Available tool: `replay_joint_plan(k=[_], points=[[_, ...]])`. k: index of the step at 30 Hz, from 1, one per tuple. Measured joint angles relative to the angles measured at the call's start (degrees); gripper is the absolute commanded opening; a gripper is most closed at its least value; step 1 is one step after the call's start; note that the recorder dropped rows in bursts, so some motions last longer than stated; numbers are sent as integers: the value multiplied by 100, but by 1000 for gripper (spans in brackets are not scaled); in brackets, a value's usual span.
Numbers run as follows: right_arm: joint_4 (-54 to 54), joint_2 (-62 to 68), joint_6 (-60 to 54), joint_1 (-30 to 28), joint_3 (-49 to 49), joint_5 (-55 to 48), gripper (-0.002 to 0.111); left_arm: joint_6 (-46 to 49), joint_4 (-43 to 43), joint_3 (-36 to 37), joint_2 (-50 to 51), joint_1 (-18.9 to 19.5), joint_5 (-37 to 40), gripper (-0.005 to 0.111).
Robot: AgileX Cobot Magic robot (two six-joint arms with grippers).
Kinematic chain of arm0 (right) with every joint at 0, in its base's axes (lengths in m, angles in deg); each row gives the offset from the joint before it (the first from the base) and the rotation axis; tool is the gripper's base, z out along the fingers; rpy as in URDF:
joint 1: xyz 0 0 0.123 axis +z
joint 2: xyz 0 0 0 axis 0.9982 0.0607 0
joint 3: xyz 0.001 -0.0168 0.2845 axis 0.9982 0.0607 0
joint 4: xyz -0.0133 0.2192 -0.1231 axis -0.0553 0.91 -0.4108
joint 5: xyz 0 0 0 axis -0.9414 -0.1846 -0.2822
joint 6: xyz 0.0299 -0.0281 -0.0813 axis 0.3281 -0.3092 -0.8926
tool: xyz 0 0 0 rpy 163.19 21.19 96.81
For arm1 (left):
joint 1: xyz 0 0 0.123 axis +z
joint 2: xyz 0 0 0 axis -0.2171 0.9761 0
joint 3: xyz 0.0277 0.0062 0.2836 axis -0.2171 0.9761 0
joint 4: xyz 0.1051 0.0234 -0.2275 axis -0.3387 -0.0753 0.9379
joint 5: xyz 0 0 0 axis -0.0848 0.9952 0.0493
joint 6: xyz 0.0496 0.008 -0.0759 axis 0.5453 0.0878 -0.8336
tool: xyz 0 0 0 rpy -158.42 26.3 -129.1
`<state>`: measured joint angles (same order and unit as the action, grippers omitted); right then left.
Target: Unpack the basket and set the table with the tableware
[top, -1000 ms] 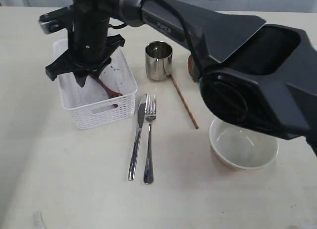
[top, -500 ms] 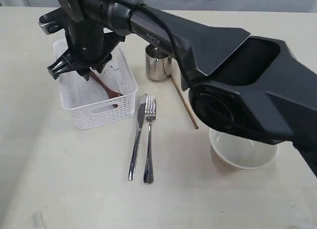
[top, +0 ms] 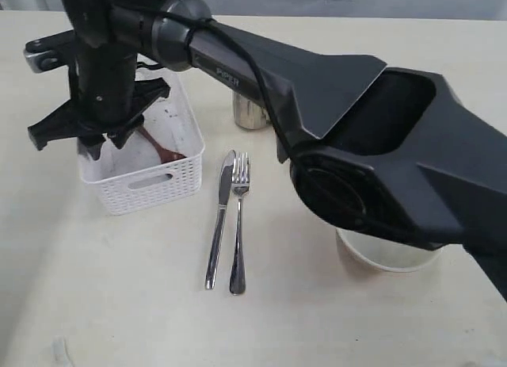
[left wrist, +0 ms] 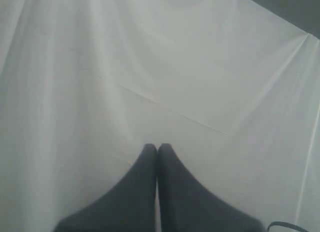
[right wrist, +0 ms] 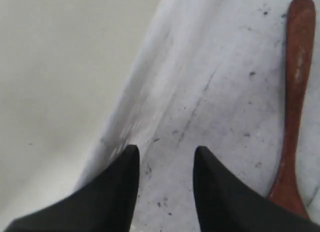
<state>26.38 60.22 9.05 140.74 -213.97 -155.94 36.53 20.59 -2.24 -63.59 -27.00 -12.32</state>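
My right gripper (top: 107, 141) reaches across into the white basket (top: 158, 189) at the left of the table (top: 119, 303). In the right wrist view it (right wrist: 165, 152) is open over the basket's speckled floor (right wrist: 225, 81), close to one side wall, with nothing between its fingers. The dark brown wooden spoon (right wrist: 295, 91) lies in the basket beside it, also visible as the spoon (top: 164, 151) in the exterior view. Knife (top: 218, 224) and fork (top: 239, 224) lie side by side on the table. The steel cup (top: 249, 117) and off-white bowl (top: 388, 256) show partly behind the arm. My left gripper (left wrist: 158, 148) is shut, facing white cloth.
The right arm's black body (top: 380, 169) covers the right middle of the table and hides the chopstick. Bare tabletop (top: 103, 288) lies in front of the basket and left of the knife.
The right gripper has moved left and toward the front, and the basket has slid and turned that way with it. The arm now hides the chopstick and most of the cup.
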Motion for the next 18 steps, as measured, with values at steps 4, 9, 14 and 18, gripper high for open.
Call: replay_joint_plan(k=[4,9,14,18], points=[[625,0,-10,192,0,0,35,0,0,0,0,0,0,0],[351,0,-14,204,0,-5,35,0,0,0,0,0,0,0],[-1328,0,-14,139,0,-5,36,0,0,0,0,0,12,0],[-1168,0,-14,139,0,114,43,0,0,0,0,0,12,0]])
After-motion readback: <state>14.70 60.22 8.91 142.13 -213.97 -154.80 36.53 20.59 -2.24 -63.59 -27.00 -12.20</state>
